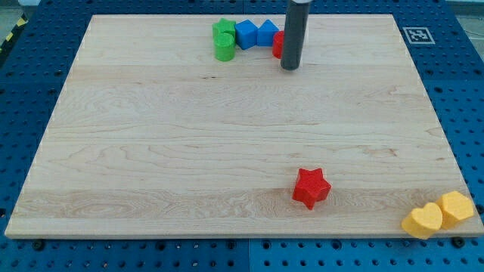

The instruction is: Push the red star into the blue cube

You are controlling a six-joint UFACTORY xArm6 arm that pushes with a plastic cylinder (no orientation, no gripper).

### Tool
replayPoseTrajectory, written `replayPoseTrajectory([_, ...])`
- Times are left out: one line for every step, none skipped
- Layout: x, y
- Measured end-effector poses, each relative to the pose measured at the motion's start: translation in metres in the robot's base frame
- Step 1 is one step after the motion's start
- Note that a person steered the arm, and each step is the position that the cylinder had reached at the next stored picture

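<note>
The red star (311,187) lies near the view's bottom, right of centre, on the wooden board (151,151). The blue cube (246,33) sits at the view's top centre, with a second blue block (268,32) of unclear shape touching its right side. My tip (290,67) is at the view's top, just right of the blue blocks and far above the red star. The rod partly hides a red block (278,44) behind it.
Two green blocks (224,40) sit left of the blue cube, touching it. A yellow heart (422,221) and a yellow block (457,208) lie at the board's bottom right corner. Blue pegboard surrounds the board.
</note>
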State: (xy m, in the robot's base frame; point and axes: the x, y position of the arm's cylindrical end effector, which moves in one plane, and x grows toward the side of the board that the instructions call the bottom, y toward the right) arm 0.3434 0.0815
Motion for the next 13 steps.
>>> replayPoseTrajectory([0.025, -0.037])
replayPoseTrajectory([0.088, -0.062])
replayPoseTrajectory([0.176, -0.062])
replayPoseTrajectory([0.245, -0.047])
replayPoseTrajectory([0.274, -0.024])
replayPoseTrajectory([0.27, 0.035])
replayPoseTrajectory([0.233, 0.039])
replayPoseTrajectory([0.188, 0.011])
replayPoseTrajectory([0.199, 0.014])
replayPoseTrajectory([0.25, 0.019])
replayPoseTrajectory([0.271, -0.003])
replayPoseTrajectory([0.244, -0.05])
replayPoseTrajectory([0.167, -0.057])
